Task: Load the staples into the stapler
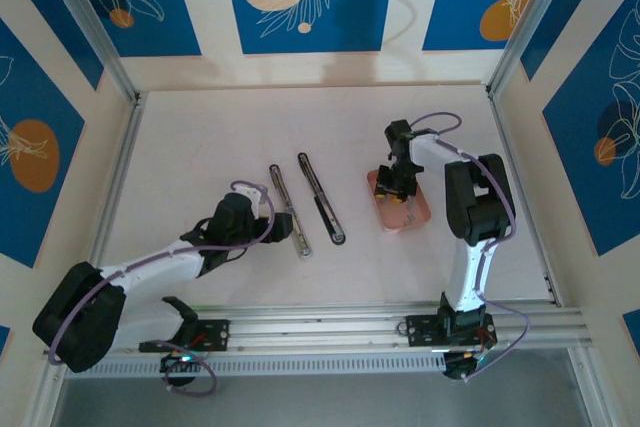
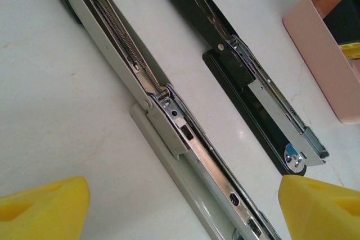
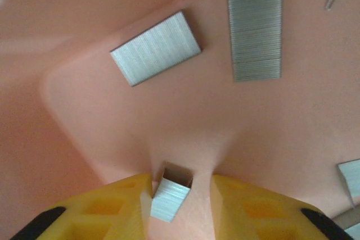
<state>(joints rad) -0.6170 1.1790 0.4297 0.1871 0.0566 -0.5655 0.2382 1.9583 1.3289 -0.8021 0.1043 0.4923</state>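
table (image 1: pixel 200 147): pale, off-white, matt top, walled on the left, far and right sides; faintly veined in the left wrist view (image 2: pixel 50 71)
pale stapler (image 1: pixel 290 212) (image 2: pixel 169 122): lies flat near the middle of the table, opened out full length, spring and bright metal channel facing up
black stapler (image 1: pixel 322 199) (image 2: pixel 247 82): lies flat just to the right of the pale stapler, roughly parallel to it, close but apart, also opened out, steel magazine uppermost
tray (image 1: pixel 418 215) (image 2: pixel 315 43): salmon-pink, rounded corners, rests right of the black stapler, apart from it
rail (image 1: pixel 330 329): aluminium, runs along the near edge
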